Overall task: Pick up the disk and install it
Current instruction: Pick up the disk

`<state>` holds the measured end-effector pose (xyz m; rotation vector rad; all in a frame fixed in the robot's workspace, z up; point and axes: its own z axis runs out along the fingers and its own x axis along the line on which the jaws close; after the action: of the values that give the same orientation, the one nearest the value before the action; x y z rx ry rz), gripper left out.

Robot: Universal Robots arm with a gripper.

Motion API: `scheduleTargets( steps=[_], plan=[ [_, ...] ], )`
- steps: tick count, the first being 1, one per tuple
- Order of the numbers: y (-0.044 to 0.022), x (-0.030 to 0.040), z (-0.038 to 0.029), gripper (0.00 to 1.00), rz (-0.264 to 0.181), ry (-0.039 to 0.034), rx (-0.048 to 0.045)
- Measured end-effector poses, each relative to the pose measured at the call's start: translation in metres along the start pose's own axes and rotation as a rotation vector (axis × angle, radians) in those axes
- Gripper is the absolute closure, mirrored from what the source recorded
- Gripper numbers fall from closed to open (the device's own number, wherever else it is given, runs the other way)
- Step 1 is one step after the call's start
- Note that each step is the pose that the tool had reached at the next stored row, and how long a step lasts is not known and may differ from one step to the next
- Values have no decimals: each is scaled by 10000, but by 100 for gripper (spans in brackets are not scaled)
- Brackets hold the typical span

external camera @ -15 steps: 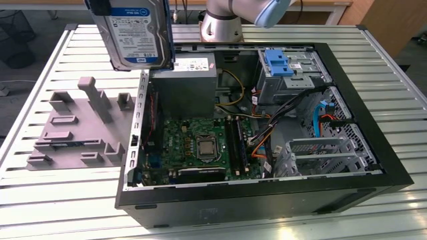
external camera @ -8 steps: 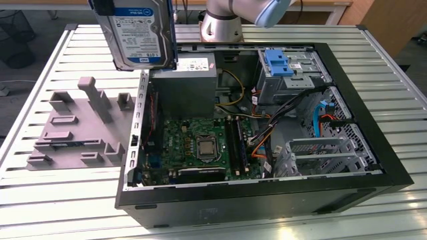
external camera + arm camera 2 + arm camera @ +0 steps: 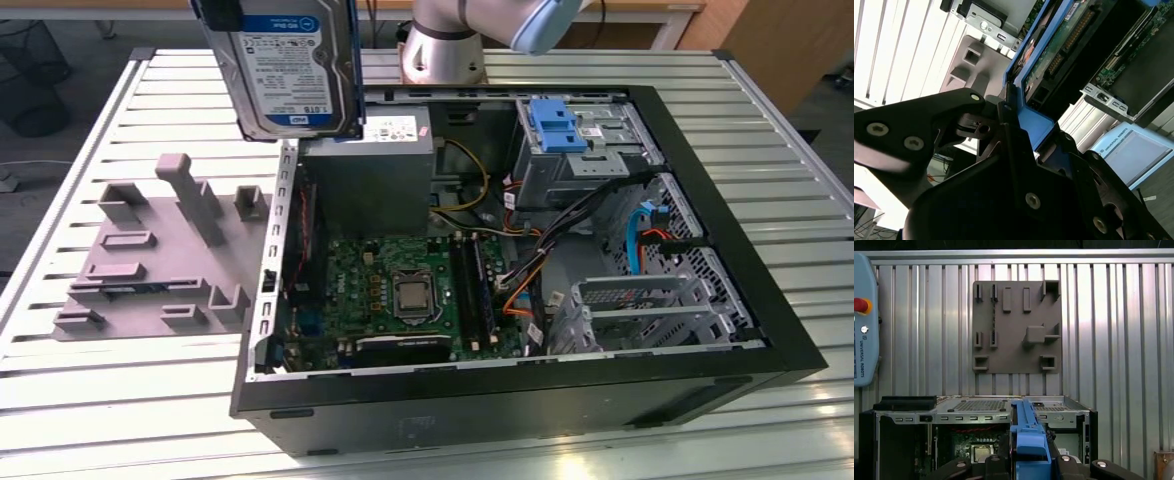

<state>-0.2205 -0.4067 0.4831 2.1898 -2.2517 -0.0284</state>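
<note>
Clearly the jaws clamp the disk (image 3: pixel 1054 55), its label (image 3: pixel 287 75) facing the exterior view.

The arm (image 3: pixel 441 50) is a smooth silver-grey cylinder topped by a pale blue rounded joint cap (image 3: pixel 541 22), while the gripper (image 3: pixel 1010 106) is matt black, built of angular plates dotted with round silver screw heads (image 3: pixel 1033 200).
</note>
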Motion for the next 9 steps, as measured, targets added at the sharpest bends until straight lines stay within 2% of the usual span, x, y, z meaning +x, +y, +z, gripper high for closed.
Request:
scheduleTargets(
  steps=[9],
  plan=[
    [-58, -2, -1, 64, 0, 0, 0]
  ],
)
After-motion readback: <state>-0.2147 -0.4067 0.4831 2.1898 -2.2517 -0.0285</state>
